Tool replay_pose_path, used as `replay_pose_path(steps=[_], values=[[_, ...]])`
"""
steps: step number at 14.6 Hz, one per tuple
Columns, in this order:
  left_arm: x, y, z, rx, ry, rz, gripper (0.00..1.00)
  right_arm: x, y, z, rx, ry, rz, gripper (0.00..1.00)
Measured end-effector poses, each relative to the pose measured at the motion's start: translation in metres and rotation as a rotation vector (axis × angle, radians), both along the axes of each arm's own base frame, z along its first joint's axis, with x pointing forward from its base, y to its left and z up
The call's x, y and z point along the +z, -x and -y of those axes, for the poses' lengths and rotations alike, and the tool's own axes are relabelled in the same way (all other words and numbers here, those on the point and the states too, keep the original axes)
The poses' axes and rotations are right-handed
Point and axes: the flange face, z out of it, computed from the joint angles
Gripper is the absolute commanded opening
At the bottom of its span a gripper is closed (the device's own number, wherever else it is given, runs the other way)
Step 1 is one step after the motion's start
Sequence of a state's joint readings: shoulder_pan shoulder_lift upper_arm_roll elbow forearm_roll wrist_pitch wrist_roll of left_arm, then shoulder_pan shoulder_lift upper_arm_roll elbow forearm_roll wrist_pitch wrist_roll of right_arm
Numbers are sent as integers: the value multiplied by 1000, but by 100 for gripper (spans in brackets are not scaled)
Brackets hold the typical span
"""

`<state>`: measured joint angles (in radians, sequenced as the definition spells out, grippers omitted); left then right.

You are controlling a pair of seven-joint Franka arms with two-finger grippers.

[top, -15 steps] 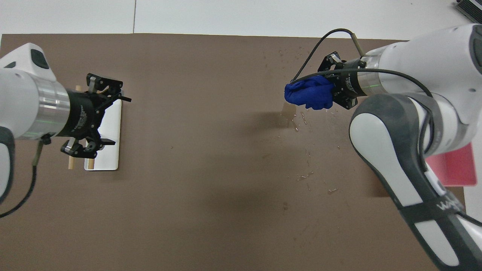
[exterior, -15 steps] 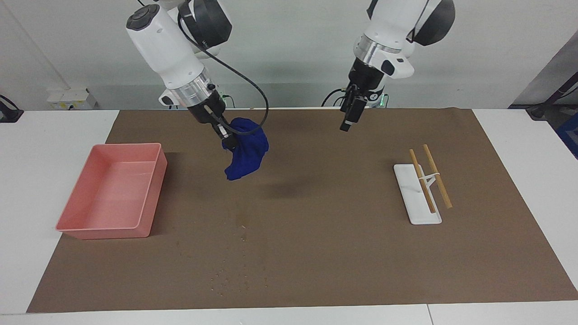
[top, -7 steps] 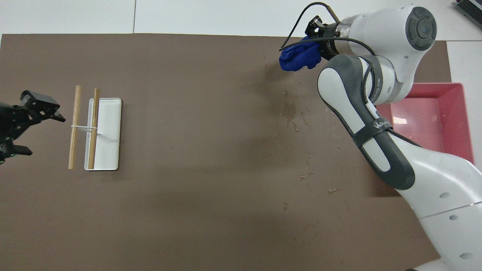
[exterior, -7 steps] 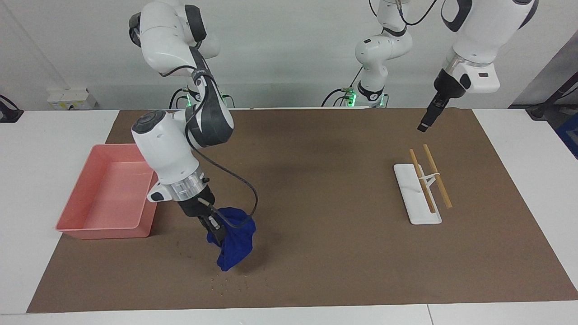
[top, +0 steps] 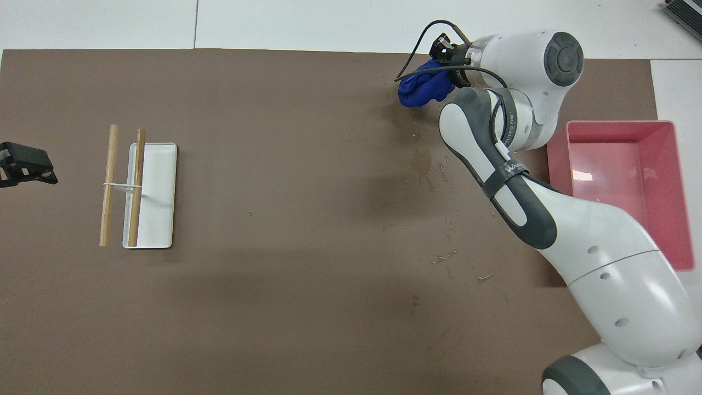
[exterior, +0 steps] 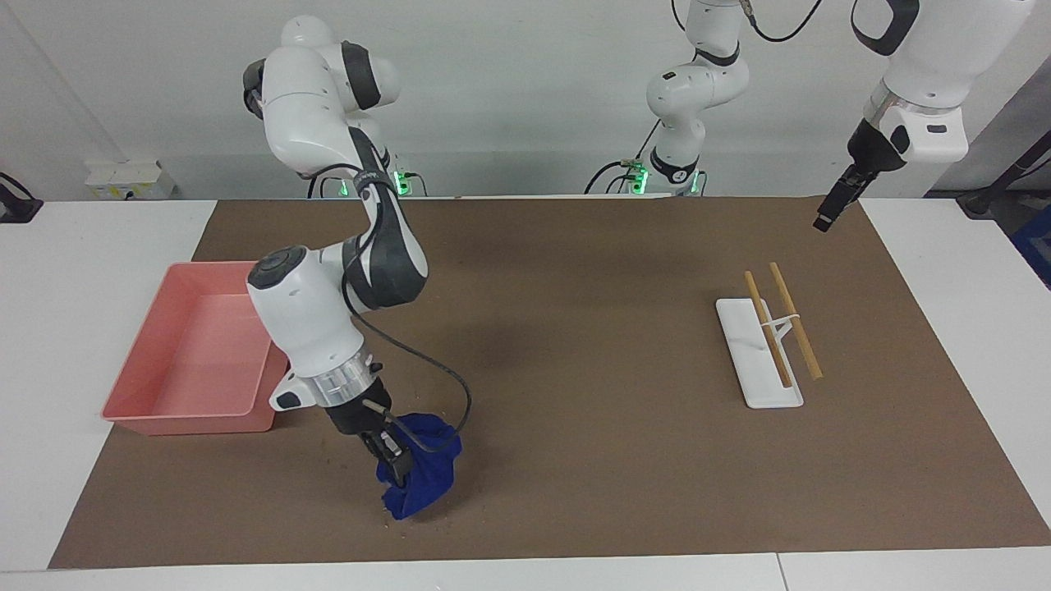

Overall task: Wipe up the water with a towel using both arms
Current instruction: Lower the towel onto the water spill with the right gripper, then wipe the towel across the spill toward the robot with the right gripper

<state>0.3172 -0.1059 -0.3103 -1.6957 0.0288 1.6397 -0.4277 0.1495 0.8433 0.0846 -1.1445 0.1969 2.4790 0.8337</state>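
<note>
Nearest the robots, a wide stretch of the brown mat [top: 274, 307] lay bare across the bench [exterior: 82, 238], with open room between the two arms. The left arm waited up in the air over the mat's edge at its own end of the bench. The left gripper [exterior: 825, 217] hung there, only its dark tip cut off at the border of the overhead view; whether its fingers were parted or closed could not be told.

Farther out, toward the left arm's end, a white tray [top: 159, 192] sat on the mat with two wooden sticks [top: 109, 181] joined by a thin white tie, one stick lying on the tray and the other just beside it. Toward the right arm's end, a pink bin [exterior: 197, 353] rested almost wholly on the mat, the right arm's wrist just beside its wall.

The water [top: 433, 175] showed as faint droplets and a darker damp patch on the mat, between the bin and the middle of the bench, with more specks trailing nearer to the robots.

Farthest out, close to the mat's outer edge, the right gripper [exterior: 392, 460] had its fingers clenched on a bunched blue towel [exterior: 419, 484], whose lower end met the mat. The fingers themselves were largely buried in the cloth, and any droplets beneath the towel were hidden.
</note>
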Motion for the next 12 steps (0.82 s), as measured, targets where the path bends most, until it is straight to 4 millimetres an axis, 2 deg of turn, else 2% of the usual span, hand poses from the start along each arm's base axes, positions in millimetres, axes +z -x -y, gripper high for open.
replay_pose_path(steps=[3, 5, 10, 12], values=[[-5, 0, 4, -14, -1, -8, 100, -33, 11, -4, 9, 14, -64, 0], [-6, -1, 17, -75, -2, 2, 100, -49, 20, -1, 10, 23, -103, 0], [-4, -7, 12, -281, -5, 18, 100, -64, 45, 4, 19, 43, -197, 0], [-7, -17, 22, -325, 5, 2, 100, -67, 55, 4, 34, 52, -261, 0]])
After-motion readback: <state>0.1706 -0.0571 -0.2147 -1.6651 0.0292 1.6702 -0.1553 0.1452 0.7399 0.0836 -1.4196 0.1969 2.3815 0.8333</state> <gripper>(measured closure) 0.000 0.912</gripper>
